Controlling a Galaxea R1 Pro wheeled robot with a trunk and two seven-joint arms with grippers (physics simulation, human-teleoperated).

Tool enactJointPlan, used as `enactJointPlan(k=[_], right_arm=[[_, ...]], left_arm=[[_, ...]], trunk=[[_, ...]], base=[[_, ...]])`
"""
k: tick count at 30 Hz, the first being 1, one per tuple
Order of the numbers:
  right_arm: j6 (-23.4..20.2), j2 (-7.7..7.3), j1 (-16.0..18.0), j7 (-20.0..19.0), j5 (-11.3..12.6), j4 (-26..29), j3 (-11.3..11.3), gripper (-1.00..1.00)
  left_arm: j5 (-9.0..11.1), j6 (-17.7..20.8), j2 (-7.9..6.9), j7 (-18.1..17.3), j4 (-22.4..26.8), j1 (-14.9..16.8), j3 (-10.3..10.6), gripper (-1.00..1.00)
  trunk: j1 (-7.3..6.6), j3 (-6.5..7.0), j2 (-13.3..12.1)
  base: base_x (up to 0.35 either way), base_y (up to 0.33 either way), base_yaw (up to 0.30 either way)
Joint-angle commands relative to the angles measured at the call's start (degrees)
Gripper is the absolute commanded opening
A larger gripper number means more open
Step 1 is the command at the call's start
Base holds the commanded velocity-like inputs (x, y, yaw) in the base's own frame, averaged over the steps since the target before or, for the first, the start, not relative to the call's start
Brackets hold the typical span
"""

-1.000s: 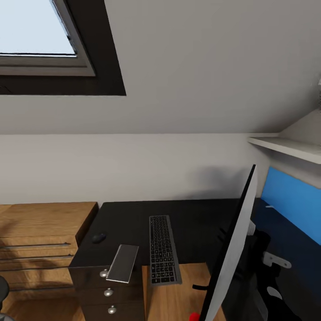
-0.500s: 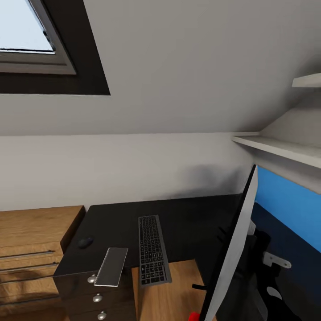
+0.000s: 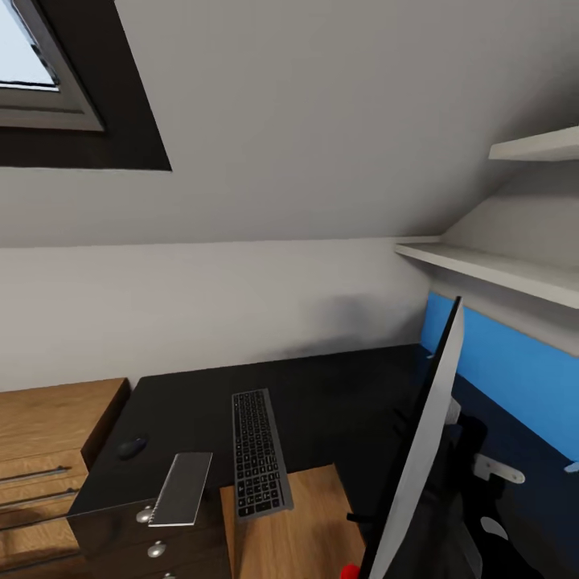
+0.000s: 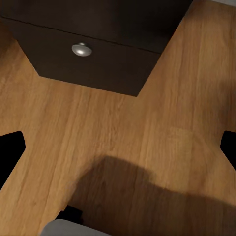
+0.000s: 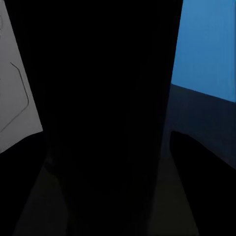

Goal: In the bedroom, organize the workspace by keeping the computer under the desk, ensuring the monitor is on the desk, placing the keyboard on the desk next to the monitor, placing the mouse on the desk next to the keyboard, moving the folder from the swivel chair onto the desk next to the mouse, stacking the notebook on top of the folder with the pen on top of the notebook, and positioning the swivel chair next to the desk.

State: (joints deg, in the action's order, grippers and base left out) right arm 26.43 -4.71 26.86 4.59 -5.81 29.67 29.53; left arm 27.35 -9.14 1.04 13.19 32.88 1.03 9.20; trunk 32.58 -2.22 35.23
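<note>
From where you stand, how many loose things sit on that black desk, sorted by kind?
Keyboard: 1
Mouse: 1
Notebook: 1, overhanging the front edge of the desk
Monitor: 0, seen edge-on; it is held up in my right gripper
Total: 3

Desk (image 3: 338, 402): kbd (image 3: 256, 452), mouse (image 3: 131, 447), notebook (image 3: 182, 478) on top.
</note>
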Motion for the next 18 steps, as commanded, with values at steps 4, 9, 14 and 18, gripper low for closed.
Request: enactJointPlan(k=[4, 9, 14, 18], right_arm=[[0.1, 0.05, 0.1, 0.2, -0.9, 0.0, 0.3, -1.00], [0.1, 0.05, 0.1, 0.2, -0.9, 0.0, 0.1, -1.00], [0.1, 0.05, 0.1, 0.2, -0.9, 0.0, 0.0, -1.00], [0.1, 0.07, 0.1, 0.2, -0.9, 0.0, 0.0, -1.00]], left_arm=[[0.6, -0.3, -0.05, 0.4, 0.0, 0.1, 0.5, 1.00], [0.6, -0.3, -0.07, 0.4, 0.0, 0.0, 0.5, 1.00], [0.6, -0.3, -0.07, 0.4, 0.0, 0.1, 0.5, 1.00], [0.6, -0.3, -0.06, 0.4, 0.0, 0.0, 0.5, 1.00]], trunk=[[0.01, -0.10, 0.1], [0.01, -0.10, 0.1], [0.01, -0.10, 0.1], [0.01, -0.10, 0.1]], base=[[0.000, 0.000, -0.013], [0.000, 0.000, -0.002], [0.000, 0.000, 0.000], [0.000, 0.000, 0.000]])
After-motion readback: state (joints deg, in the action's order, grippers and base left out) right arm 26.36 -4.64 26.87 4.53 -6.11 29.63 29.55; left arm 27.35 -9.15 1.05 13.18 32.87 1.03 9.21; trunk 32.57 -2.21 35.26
